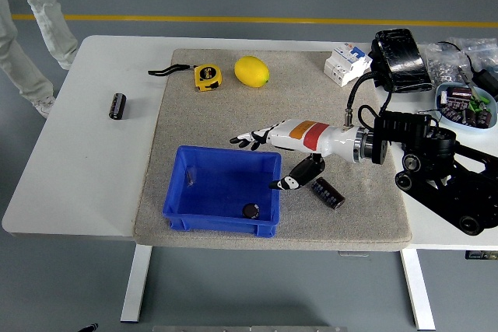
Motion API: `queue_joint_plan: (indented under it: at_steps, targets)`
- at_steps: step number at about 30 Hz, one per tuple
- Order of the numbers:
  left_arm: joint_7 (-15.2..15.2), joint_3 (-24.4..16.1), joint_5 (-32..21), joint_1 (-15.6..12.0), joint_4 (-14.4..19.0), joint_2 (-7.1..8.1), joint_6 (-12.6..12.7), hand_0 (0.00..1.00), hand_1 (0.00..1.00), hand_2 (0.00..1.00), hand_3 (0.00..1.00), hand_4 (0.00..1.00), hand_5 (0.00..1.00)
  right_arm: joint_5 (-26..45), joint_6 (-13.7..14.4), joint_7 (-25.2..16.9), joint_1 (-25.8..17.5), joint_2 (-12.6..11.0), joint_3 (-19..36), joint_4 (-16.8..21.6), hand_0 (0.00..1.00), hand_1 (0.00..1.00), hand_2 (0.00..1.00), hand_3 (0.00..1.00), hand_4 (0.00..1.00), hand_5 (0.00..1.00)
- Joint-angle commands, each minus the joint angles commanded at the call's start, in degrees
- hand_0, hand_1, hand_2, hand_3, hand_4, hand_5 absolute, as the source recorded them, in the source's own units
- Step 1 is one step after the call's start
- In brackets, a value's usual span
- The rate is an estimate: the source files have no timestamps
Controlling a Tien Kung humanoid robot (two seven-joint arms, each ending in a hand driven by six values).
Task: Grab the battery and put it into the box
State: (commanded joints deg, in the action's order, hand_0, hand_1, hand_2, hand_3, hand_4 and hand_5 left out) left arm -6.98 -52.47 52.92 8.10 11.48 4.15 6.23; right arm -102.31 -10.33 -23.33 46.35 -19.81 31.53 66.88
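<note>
Fingers [250, 138] of the right hand [268, 153] spread empty over the blue box [222, 190]. One battery [250, 210] lies inside (another battery [327, 193] waits near the thumb), and a careless withdrawal could knock it away.

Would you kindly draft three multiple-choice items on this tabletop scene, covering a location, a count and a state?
1. Where is the yellow tape measure?
A. in the box
B. on the mat's far side, left of the lemon
C. on the bare table at left

2. How many batteries lie inside the blue box?
A. none
B. one
C. three

3. How is the right robot hand?
A. open, empty
B. clutching a battery
C. gripping the lemon

Answers:
1 B, the tape measure sits beside the lemon.
2 B, one battery lies in the blue box.
3 A, the right robot hand has spread fingers holding nothing.
</note>
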Motion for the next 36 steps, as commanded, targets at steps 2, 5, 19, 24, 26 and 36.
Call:
queue_joint_plan:
  at_steps: [2,5,19,24,26,36]
  targets:
    - [0.13,0.19,-0.37,0.02,-0.05,0.01,0.03,0.678,0.779,0.815,0.633,0.728,0.595,-0.13,-0.3,0.21,-0.73,-1.91,1.91,0.94,0.754,0.75,0.822,0.95,0.785,0.109]
    - [0.26,0.23,-0.57,0.03,-0.12,0.01,0.07,0.678,0.779,0.815,0.633,0.728,0.595,-0.06,-0.83,0.73,-2.52,-4.41,4.69,2.18,0.754,0.75,0.822,0.95,0.785,0.109]
    - [0.49,-0.57,0.15,0.1,-0.37,-0.27,0.11,0.668,0.777,0.815,0.632,0.728,0.594,-0.63,-4.22,6.06,-15.91,-5.96,19.74,6.37,0.641,0.667,0.737,0.832,0.878,0.182]
    - [0.62,-0.41,-0.1,0.07,-0.42,-0.28,0.12,0.67,0.777,0.814,0.633,0.728,0.593,-0.53,-4.28,6.34,-17.72,-5.34,21.33,6.77,0.641,0.663,0.725,0.822,0.892,0.189]
    - [0.64,-0.33,-0.26,0.05,-0.41,-0.3,0.15,0.669,0.777,0.815,0.633,0.728,0.594,-0.5,-4.28,6.36,-18.3,-4.89,21.57,6.63,0.656,0.663,0.725,0.82,0.89,0.189]
    - [0.6,-0.53,-0.03,0.02,-0.46,-0.38,0.1,0.669,0.776,0.814,0.633,0.728,0.594,-1.17,-4.84,5.58,-17.64,-5.87,16.21,6.44,0.677,0.67,0.731,0.82,0.885,0.184]
